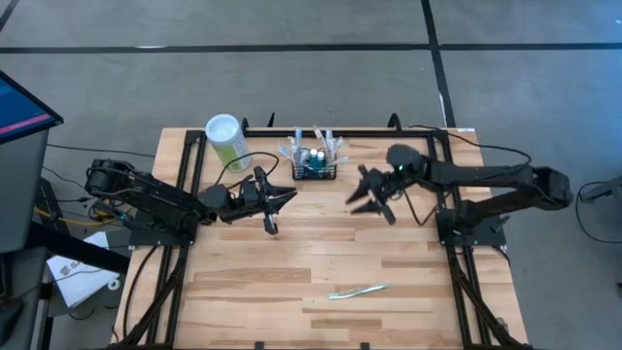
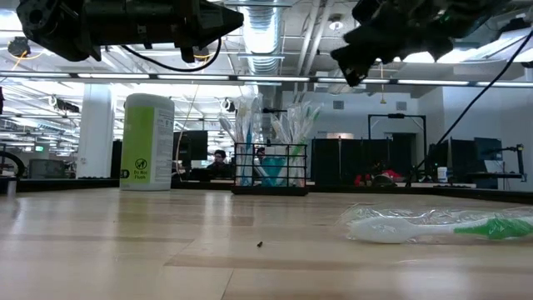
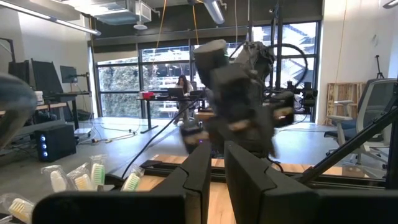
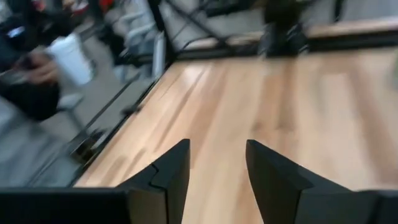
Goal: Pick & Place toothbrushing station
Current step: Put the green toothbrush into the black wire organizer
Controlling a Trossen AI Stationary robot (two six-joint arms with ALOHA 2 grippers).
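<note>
High view: wire basket [image 1: 315, 167] seen at far desk [image 1: 292, 282] edge, already stocked with wrapped brushes; one wrapped toothbrush [image 1: 358, 291] left lying near front edge, well apart. Right pincer [image 1: 369, 199] raised just right of basket, nothing held. Left pincer [image 1: 277, 207] raised just left of basket.

Low view: toothbrush [image 2: 441, 227] flat on desk; both pincers overhead.

Left wrist view: fingers [image 3: 208, 171] nearly together, empty.

Right wrist view: fingers [image 4: 177, 165] apart, bare desk below.
</note>
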